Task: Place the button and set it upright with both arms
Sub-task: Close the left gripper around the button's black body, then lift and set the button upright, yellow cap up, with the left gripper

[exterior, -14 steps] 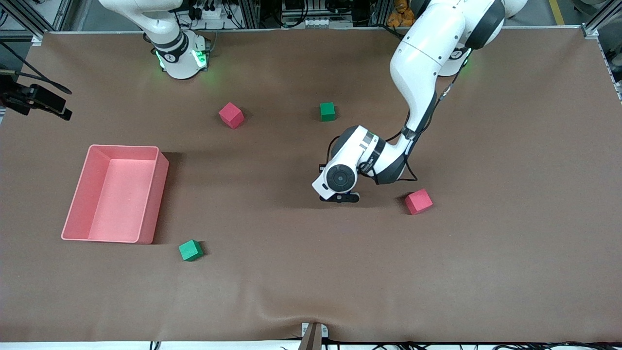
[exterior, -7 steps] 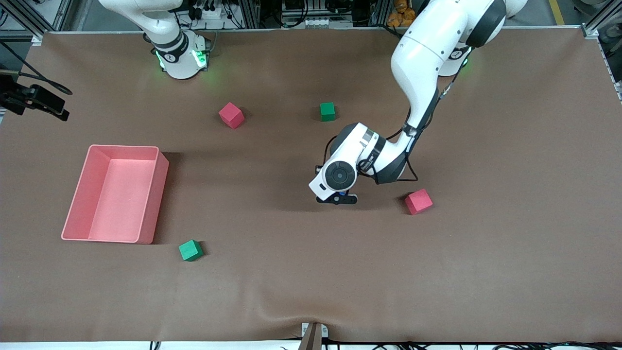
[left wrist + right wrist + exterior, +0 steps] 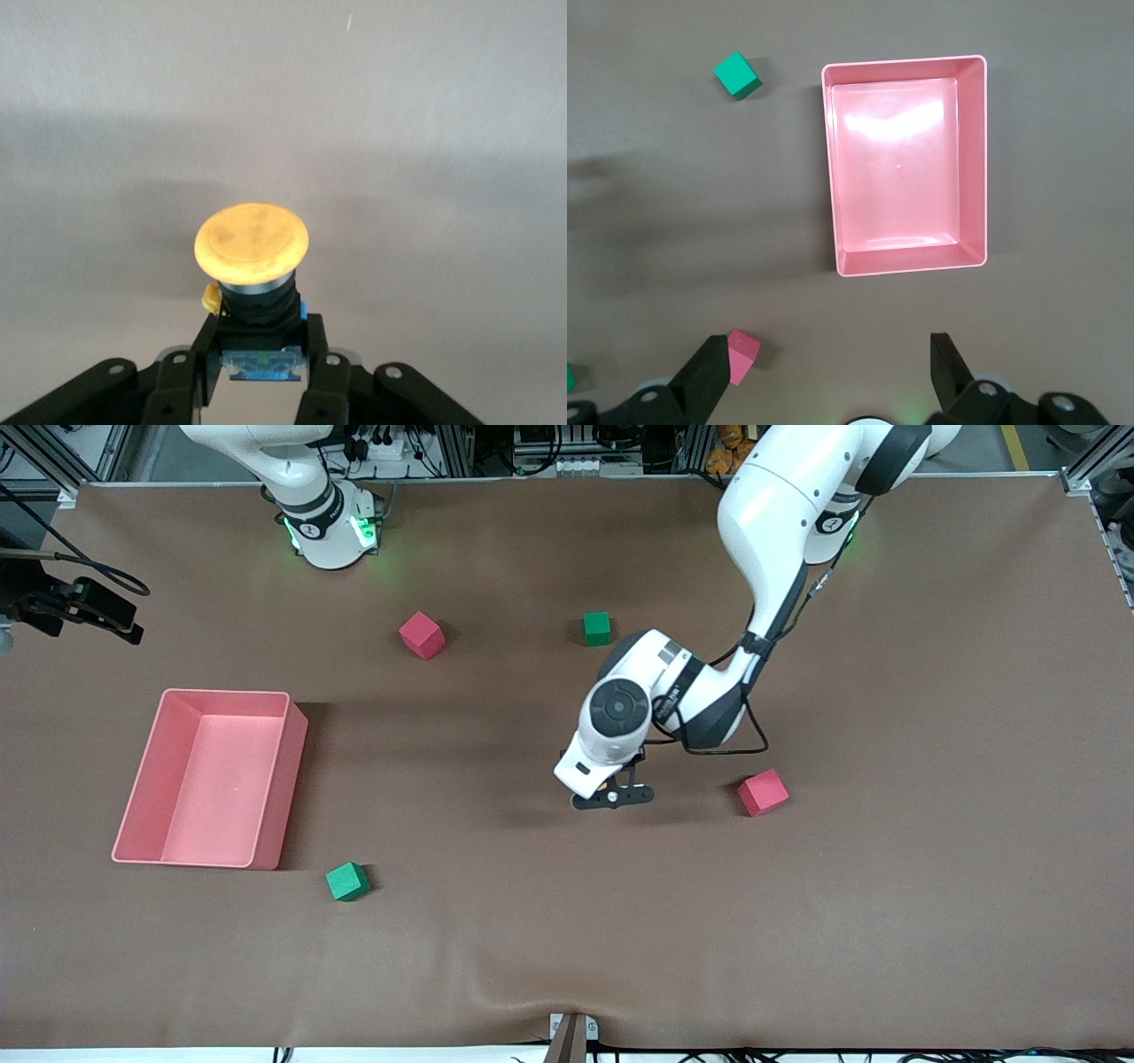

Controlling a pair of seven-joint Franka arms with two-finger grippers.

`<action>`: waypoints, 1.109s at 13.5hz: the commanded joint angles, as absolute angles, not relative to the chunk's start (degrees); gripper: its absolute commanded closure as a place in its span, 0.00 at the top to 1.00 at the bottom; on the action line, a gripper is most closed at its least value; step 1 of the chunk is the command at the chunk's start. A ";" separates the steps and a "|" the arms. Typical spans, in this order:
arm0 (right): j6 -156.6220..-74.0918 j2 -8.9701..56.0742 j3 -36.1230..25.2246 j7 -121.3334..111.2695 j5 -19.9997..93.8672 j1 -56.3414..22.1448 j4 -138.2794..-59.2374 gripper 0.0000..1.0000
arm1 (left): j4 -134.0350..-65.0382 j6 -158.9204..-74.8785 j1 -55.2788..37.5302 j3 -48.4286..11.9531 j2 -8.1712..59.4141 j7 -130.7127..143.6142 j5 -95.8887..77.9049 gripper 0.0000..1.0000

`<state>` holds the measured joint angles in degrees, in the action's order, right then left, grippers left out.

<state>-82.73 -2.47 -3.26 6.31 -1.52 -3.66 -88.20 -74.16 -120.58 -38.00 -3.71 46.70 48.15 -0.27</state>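
Your left gripper (image 3: 613, 795) is closed on the button (image 3: 252, 257), pinching its black body with the orange cap clear of the fingers (image 3: 325, 382). It hangs over the bare mat (image 3: 886, 912) mid-table, between the pink bin (image 3: 296, 762) and 1 of the red cubes (image 3: 763, 792). You appear to be in the carry-and-place step. Next you need to lower it so the base meets the mat squarely, cap up, then release. Your right gripper (image 3: 824, 376) waits spread wide and empty, high above the bin. Count: 1 button, 1 bin, 2 red cubes, 2 green cubes (image 3: 347, 881).
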 commanded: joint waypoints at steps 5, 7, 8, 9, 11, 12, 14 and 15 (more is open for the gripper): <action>-82.88 -2.37 -3.87 3.53 -0.88 -3.25 -87.45 1.00 | -75.06 -128.75 -43.58 -3.16 46.93 72.29 20.70 0.00; -83.06 -2.37 -3.87 3.43 -0.79 -3.25 -87.45 1.00 | -75.06 -128.76 -45.34 -3.25 47.81 79.77 27.91 0.00; -83.14 -2.37 -3.87 3.43 -0.79 -3.25 -87.45 1.00 | -74.97 -129.02 -45.70 -3.25 48.51 83.55 30.99 0.00; -83.32 -2.37 -3.87 3.60 -0.79 -3.25 -87.45 1.00 | -74.97 -129.89 -46.31 -3.16 48.78 87.06 33.90 0.00; -83.32 -2.37 -3.87 4.04 0.43 -3.16 -87.45 1.00 | -75.06 -129.90 -47.37 -3.25 50.09 91.74 41.01 0.00; -83.23 -2.46 -3.95 4.22 0.79 -3.08 -87.45 1.00 | -75.06 -129.90 -48.16 -3.25 50.79 94.11 44.70 0.00; -83.14 -2.37 -3.96 4.31 0.88 -2.55 -87.45 1.00 | -75.15 -129.90 -49.38 -3.16 52.29 98.68 51.73 0.00; -83.14 -2.37 -3.96 4.31 0.88 -2.55 -87.45 1.00 | -75.15 -129.90 -49.74 -3.16 53.16 102.36 55.25 0.00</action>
<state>-83.41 -2.47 -4.02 4.34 -0.32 -3.40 -88.20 -75.43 -129.21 -48.37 -3.83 51.71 96.77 49.15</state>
